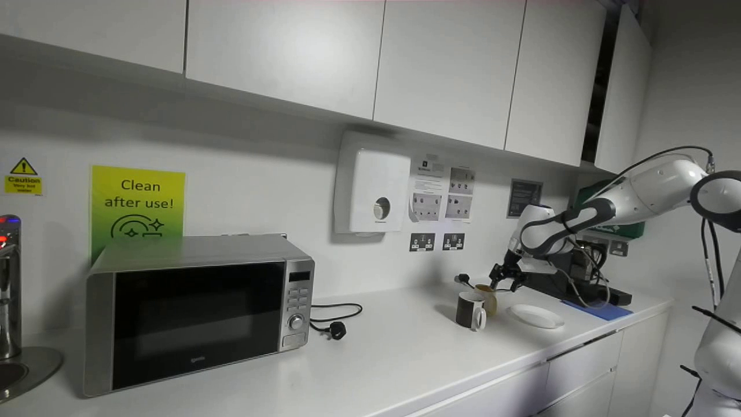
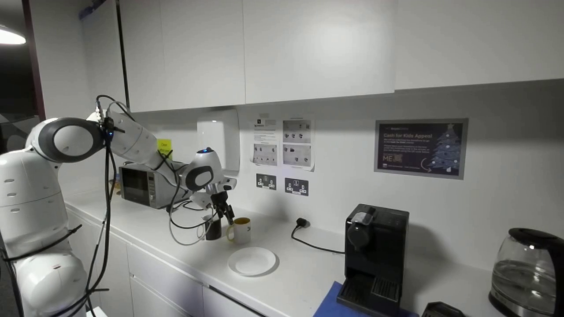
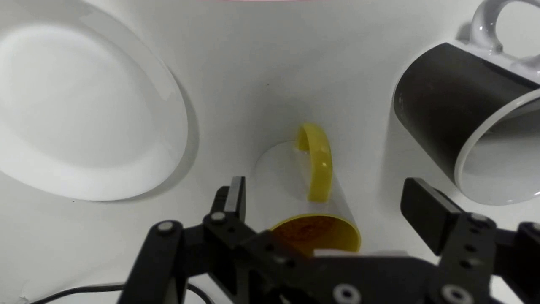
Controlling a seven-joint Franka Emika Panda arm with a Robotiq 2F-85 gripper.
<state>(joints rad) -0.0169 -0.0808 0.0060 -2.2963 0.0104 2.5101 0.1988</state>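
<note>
Tight spot, tip-over risk

On table: white plate one side, dark mug the other, yellow-handled mug upright between. Near its rim, wide-spread fingers, gripping nothing (touching or not, can't tell). Could shove or topple it by closing off-centre; looks nearer one side in wrist view. Could clip dark mug, given little spare room. Could snag handle if skewed.

In your wrist view the gripper has its jaws spread wide, framing a white mug with a yellow handle between them. You have a white plate at upper left, a dark mug with a white handle at upper right, and a black cable at lower left.
</note>
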